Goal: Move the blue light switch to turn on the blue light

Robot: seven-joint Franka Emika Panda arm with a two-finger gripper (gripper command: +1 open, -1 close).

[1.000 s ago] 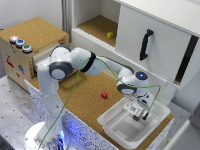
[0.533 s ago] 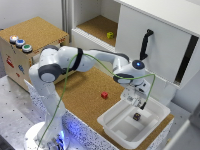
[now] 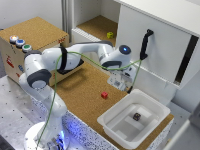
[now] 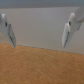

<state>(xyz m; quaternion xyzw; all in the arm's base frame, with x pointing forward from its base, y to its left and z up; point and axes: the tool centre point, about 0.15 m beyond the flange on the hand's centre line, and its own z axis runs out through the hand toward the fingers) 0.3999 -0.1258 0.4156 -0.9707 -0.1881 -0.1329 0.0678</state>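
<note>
Blue light switch (image 3: 19, 43): sitting at the exterior view's upper left, middle of three buttons, untouched (no blue light showing). Gripper (image 3: 120, 82): hovering mid-frame, well apart from it, fingers (image 4: 8, 32) spread and gripping nothing. Whole approach and press remaining, by my judgement.

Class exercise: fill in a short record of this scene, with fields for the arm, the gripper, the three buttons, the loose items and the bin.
arm: reaches across the cork worktop toward the white cabinet
gripper: open, empty, above the cork
buttons: on the box at the exterior view's left; the blue light switch sits between the red button and the green button
loose items: red cube on the cork, yellow object in the recess
bin: white tub, holding a dark cube
</note>
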